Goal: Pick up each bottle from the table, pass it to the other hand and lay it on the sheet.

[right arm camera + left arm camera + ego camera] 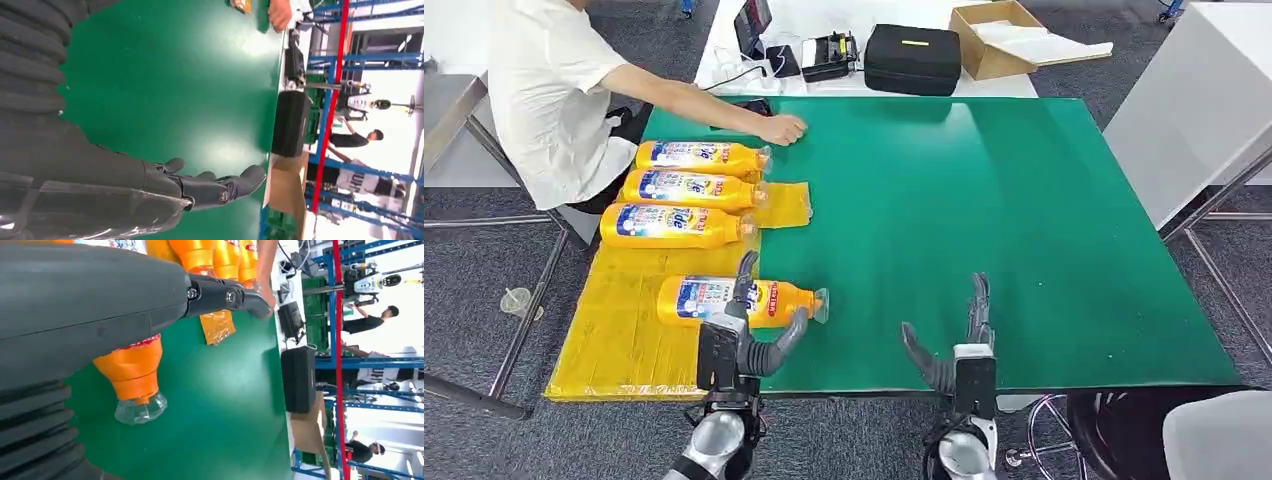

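I'm looking down at a green table [984, 230] with a yellow sheet [619, 340] spread over its left edge. Four orange bottles lie on their sides on that sheet, three in a row at the far end [686, 190] and one nearer me [739, 301], its clear cap reaching onto the green. A person's hand [781, 128] rests on the far green surface.

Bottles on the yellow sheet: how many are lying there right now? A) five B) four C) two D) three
B: the head view shows four orange bottles lying on the yellow sheet, three in a row at the far end and one nearer, by the left hand.
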